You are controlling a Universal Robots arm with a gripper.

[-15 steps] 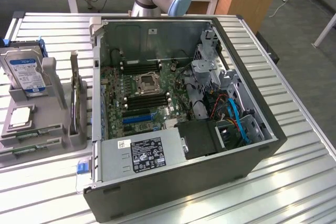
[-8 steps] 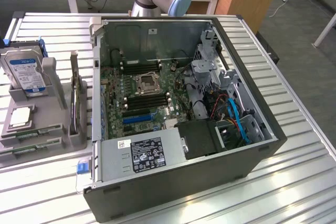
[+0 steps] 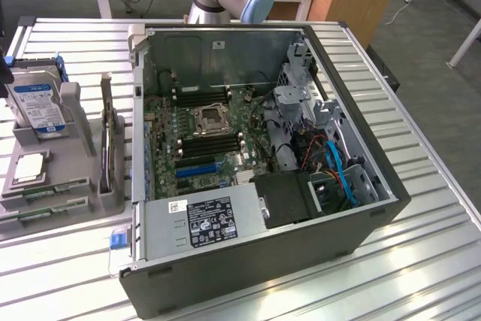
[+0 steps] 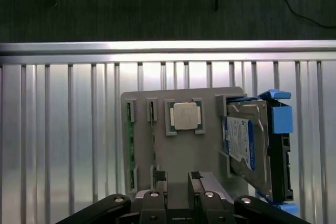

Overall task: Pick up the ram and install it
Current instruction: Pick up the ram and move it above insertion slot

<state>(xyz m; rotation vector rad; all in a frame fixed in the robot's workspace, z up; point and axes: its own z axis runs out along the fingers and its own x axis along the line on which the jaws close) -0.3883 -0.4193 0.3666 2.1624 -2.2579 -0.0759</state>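
**A:** How far along is the task, as read from my station?

**B:** It is at an early stage. The ram [image 4: 153, 140], a thin green stick, lies in its groove of the grey holder [image 4: 210, 145], just beside the square silver processor [image 4: 185, 115]. A second stick [image 4: 129, 145] lies in the next groove, on the side away from the processor. Neither stick is lifted. I judge that both the pick-up and the installation are left to do.

**A:** And the computer?

**B:** The open case [image 3: 301, 257] stands on the slatted desk [image 3: 421, 261], to the exterior view's right of the holder, with its motherboard [image 3: 244, 107] exposed. I cannot tell whether the long slots beside the processor socket are occupied.

**A:** What about the hand?

**B:** My hand [image 4: 177, 178] hangs over the holder's edge. Its fingers [image 4: 159, 178] are parted by a moderate gap, and only the holder's surface shows between them. It holds nothing, and I make out no contact. One finger sits near the end of the ram's groove. The blue-framed hard drive [image 4: 247, 145] stands in the holder on the far side of the processor from the sticks.
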